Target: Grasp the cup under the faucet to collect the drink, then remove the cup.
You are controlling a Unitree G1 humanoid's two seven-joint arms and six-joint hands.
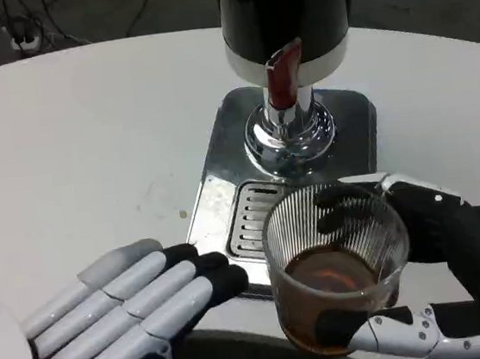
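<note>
While the left hand hovers flat, fingers straight and empty, the right hand grips the upright cup, drink inside, well forward of the faucet, near the table's front edge.

Open white counter left of the dispenser — free room there. Dispenser base and chrome column block the centre; red tap lever sits above the column. Left hand, flat, hovers just beside the base's front-left corner. Right hand with ribbed cup fills the near right — cup stands clear of the tap, over the front edge.
</note>
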